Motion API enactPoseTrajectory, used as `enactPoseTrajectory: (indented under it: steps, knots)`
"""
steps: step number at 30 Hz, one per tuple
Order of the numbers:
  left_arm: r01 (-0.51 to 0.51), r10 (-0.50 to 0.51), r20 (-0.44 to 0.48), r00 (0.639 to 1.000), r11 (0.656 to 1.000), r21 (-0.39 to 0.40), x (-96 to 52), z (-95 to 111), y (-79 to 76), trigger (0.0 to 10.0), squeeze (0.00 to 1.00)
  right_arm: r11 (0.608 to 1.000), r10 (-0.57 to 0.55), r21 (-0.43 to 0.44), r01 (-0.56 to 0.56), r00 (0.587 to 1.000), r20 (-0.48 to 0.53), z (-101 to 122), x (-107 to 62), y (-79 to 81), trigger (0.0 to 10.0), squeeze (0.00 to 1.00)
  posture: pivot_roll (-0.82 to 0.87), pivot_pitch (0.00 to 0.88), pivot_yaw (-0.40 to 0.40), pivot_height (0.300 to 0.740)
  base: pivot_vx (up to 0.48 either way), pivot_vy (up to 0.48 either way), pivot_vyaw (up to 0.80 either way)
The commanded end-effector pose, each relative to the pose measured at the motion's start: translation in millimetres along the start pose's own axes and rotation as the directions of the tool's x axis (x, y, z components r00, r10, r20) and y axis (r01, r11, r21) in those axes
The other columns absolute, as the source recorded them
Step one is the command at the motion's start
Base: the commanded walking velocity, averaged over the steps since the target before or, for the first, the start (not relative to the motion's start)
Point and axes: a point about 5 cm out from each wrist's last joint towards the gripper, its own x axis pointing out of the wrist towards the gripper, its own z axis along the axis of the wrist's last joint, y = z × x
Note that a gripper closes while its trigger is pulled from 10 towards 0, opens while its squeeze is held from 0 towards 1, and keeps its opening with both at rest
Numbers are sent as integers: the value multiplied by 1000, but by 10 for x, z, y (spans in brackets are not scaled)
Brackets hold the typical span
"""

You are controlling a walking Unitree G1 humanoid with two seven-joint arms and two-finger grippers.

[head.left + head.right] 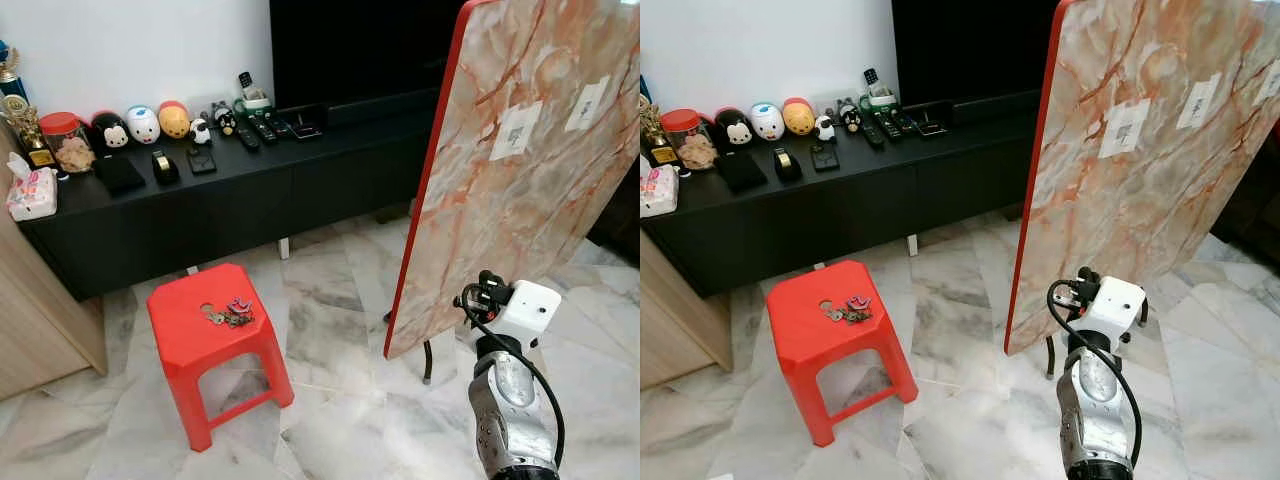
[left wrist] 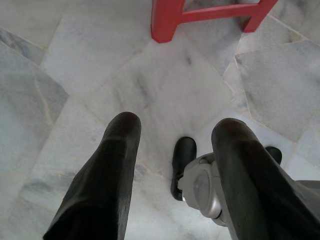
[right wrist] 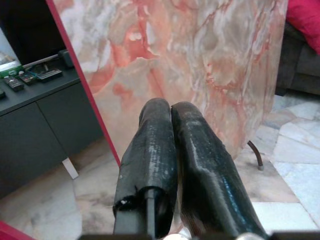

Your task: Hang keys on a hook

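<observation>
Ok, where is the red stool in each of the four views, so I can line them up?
Left eye view: red stool lower left, keys on its seat.
Right eye view: same stool lower left, slightly nearer the left edge.
Left wrist view: its legs and crossbar along the top edge, beyond the open left end effector.
Right wrist view: cannot confirm it.
Shared landmark: the tilted marble-pattern tabletop, also in the right wrist view.

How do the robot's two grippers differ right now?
The left gripper has its two black fingers spread apart, while the right gripper has its fingers pressed together. The left gripper points down at the marble floor near a leg of the red stool; the right gripper faces the tilted marble-pattern tabletop. Both hold nothing; the keys lie on the stool.
</observation>
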Motion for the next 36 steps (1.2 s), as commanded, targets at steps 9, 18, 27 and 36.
enactPoseTrajectory:
  steps: [9, 18, 27, 36]
  knots:
    - [-4, 4, -28, 1000, 1000, -7, -12, -79, -36, 10000, 0, 1000, -18, -4, 18, 1000, 25, 74, 43, -10, 10000, 0, 6, 0, -56, 740, 27, 0, -431]
    - [-9, 9, -22, 1000, 1000, -12, -13, -66, -14, 10000, 0, 1000, -20, 1, 20, 999, 26, 73, 53, 16, 10000, 0, 10, 0, -55, 740, 292, 0, 0]
    - [-5, 4, -15, 1000, 1000, -13, -2, -41, -35, 10000, 0, 1000, -21, 15, 21, 1000, 17, 66, 68, 26, 10000, 0, 9, 0, -57, 740, 326, 0, -356]
    - [9, -9, -5, 1000, 1000, -11, 44, 25, -174, 10000, 0, 1000, -13, 17, 13, 1000, 24, 65, 59, 78, 10000, 0, 13, 0, -61, 740, 332, 0, -413]
